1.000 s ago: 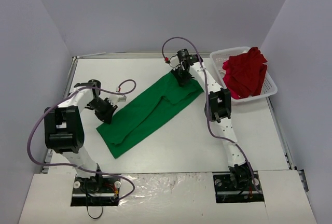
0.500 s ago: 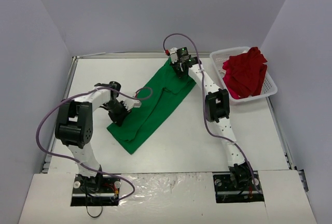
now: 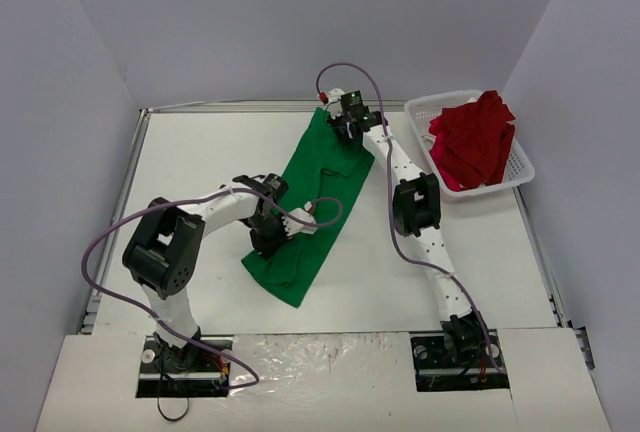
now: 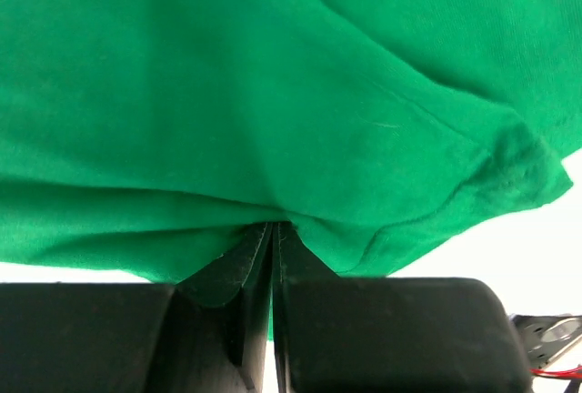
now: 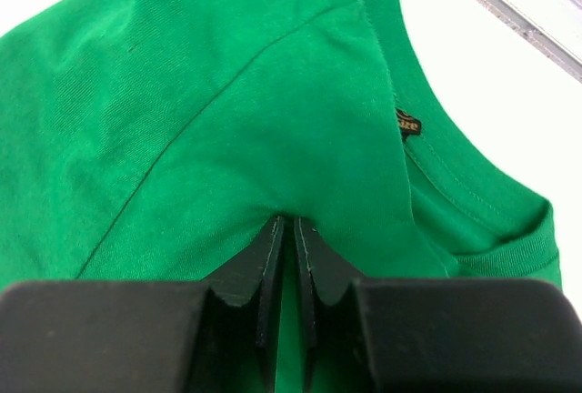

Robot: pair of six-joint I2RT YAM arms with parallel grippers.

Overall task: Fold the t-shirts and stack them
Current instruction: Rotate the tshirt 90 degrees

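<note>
**A:** Where is the green t-shirt (image 3: 310, 177) now?

**B:** It lies on the table (image 3: 200, 152) as a long folded band, running from the far middle toward you. Your left gripper (image 4: 273, 229) is pressed together on a fold in its near part. Your right gripper (image 5: 286, 225) pinches the cloth beside the collar.

**A:** How do I fold it well?

**B:** I think you should move both pinches at equal height and speed, so the edges meet. The red t-shirt (image 3: 472, 142) lies crumpled in the basket (image 3: 522, 167).
</note>
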